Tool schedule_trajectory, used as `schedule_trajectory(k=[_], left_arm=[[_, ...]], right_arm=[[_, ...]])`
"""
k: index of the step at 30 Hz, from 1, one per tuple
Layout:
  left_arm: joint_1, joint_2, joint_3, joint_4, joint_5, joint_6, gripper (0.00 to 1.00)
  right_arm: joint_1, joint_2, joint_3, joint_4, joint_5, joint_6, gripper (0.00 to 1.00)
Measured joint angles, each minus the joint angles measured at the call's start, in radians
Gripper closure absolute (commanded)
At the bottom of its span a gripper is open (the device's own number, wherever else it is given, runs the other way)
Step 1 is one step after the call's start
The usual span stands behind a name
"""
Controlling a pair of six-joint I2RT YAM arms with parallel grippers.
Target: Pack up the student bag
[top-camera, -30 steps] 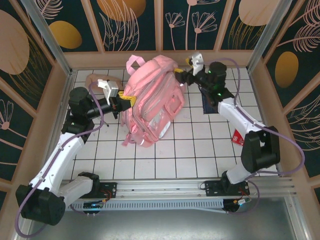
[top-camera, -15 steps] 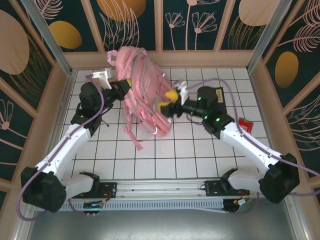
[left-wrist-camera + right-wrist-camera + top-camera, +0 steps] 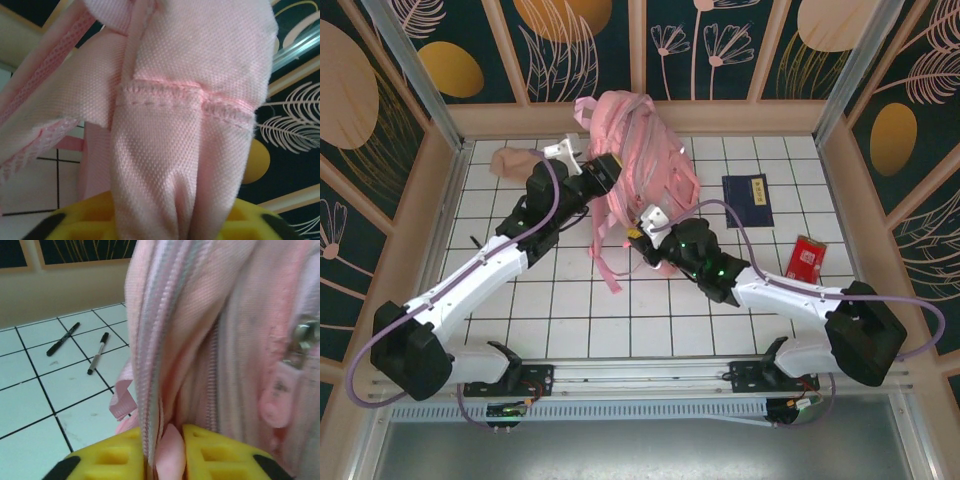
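Reaching inward, left fingers [image 3: 90, 225] and right fingers [image 3: 120, 445] clamp the student bag [image 3: 650, 140].

White-tiled tabletop [image 3: 570, 322] with dark grid lines, evenly lit. Boxed in at 9, 12 and 3 o'clock by dark teal wall panels [image 3: 730, 45] with pale leaf drawings and gold ovals, framed in tan wood. Silver metal rail [image 3: 640, 372] along 6 o'clock.

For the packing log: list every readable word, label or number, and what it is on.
None is legible.
Blue booklet: cover marks too small to read.
Red packet: any print too small to read.
Pink backpack: no lettering seen.
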Motion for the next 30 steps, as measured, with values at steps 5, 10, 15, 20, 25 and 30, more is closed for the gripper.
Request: schedule_trajectory(k=[5, 10, 15, 20, 25, 30], left_arm=[[-0.003, -0.057, 0.000, -0.083, 0.003, 0.134, 0.31], [-0.004, -0.223, -0.074, -0.137, -0.019, 0.310, 0.21], [-0.007, -0.258, -0.068, -0.263, -0.092, 0.378, 0.01], [0.002, -0.249, 0.038, -0.534, -0.128, 0.476, 0.01], [0.005, -0.318, 0.058, -0.618, -0.027, 0.689, 0.05], [0.003, -0.343, -0.098, -0.559, 0.138, 0.953, 0.16]], right_arm=[[-0.111, -0.028, -0.013, -0.015, -0.228, -0.042, 1.00], [-0.208, -0.063, -0.014, -0.086, -0.426, -0.156, 1.00], [-0.224, -0.063, -0.003, -0.251, -0.469, -0.385, 1.00], [-0.245, -0.063, 0.030, -0.383, -0.450, -0.624, 1.00], [-0.271, -0.047, 0.048, -0.434, -0.450, -0.823, 1.00], [-0.306, -0.018, 0.092, -0.465, -0.459, -0.977, 1.00]])
